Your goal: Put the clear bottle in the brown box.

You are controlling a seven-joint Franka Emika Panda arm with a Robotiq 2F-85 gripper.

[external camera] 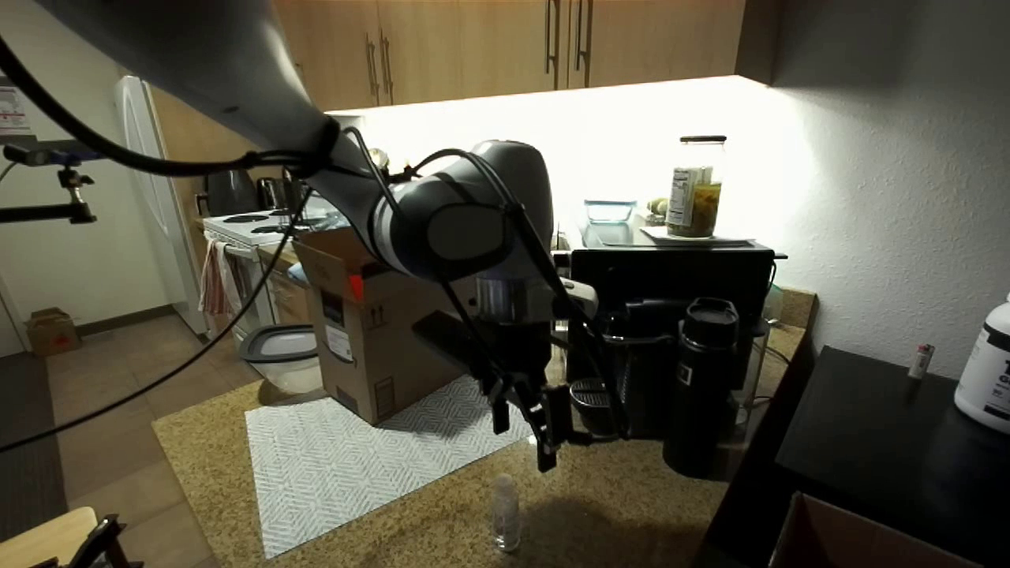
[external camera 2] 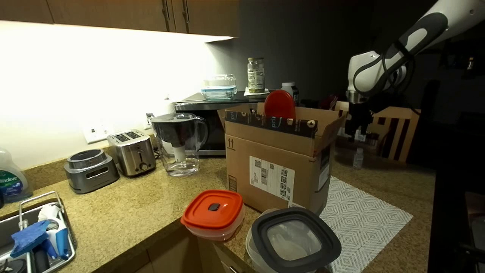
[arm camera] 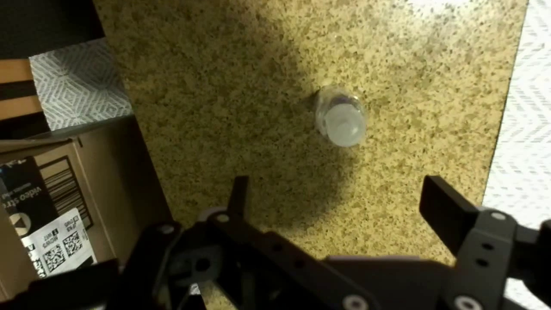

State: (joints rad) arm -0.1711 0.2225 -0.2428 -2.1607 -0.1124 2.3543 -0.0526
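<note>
Bottle (arm camera: 342, 118) stands upright on the counter (external camera: 623, 505), outside the box (external camera: 394, 351) and well apart from it, just off the mat (external camera: 355, 473) on which the box sits. Gripper (arm camera: 340, 202) hangs over the counter on the same side of the box; its jaws stand wide, with speckled surface showing between the fingertips (arm camera: 443, 211).

Relative position: bottle is below the gripper and apart from it. Wrist view puts it about midway across the gap from side to side, but ahead of the line of the fingertips. Both exterior views show space between bottle and gripper.

Appearance: small, slim, colourless, transparent; far shorter than the box. Cap (arm camera: 345, 125) is pale, round and cloudy; seen from above, it covers much of the body. A small purple patch shows just beside the cap; cannot tell whether it is on the wall or seen through it. In an exterior view the bottle (external camera 2: 358, 159) is faint against the dim surroundings. Contents: cannot tell.

Box: brown, top flaps raised, dark printed tape along one flap; a red rounded thing (external camera 2: 280, 104) shows above its rim. Toaster (external camera 2: 132, 153) and pitcher (external camera 2: 180, 142) stand across the box from the bottle.
</note>
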